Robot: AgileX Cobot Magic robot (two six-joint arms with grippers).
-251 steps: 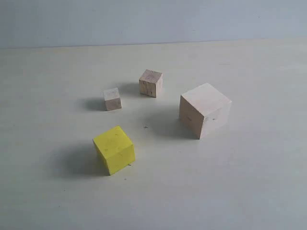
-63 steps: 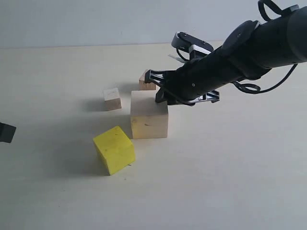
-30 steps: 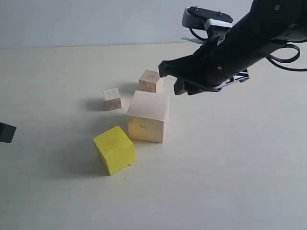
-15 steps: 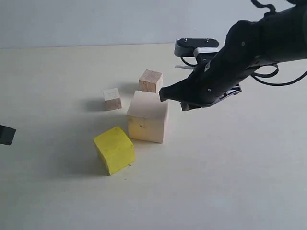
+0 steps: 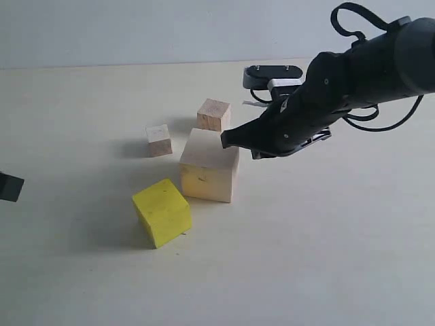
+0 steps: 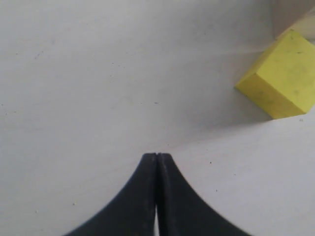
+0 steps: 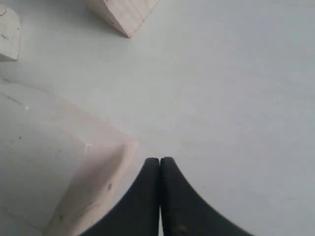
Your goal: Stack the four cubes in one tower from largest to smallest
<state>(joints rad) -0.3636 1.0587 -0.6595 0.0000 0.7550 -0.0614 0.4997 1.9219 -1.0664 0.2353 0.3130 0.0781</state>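
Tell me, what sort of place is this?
Likely a robot test bench in a lab: a pale tabletop against a blank wall, simple blocks such as the yellow cube and the large wood cube, and a black robot arm reaching in.

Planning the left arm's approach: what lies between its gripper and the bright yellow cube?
Only bare tabletop, per the left wrist view, separates the left gripper from the bright yellow cube.

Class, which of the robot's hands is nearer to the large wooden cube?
Right. The right hand, shut, has its tip close beside the large wooden cube's upper edge. The left hand sits farther off, out beyond the yellow cube.
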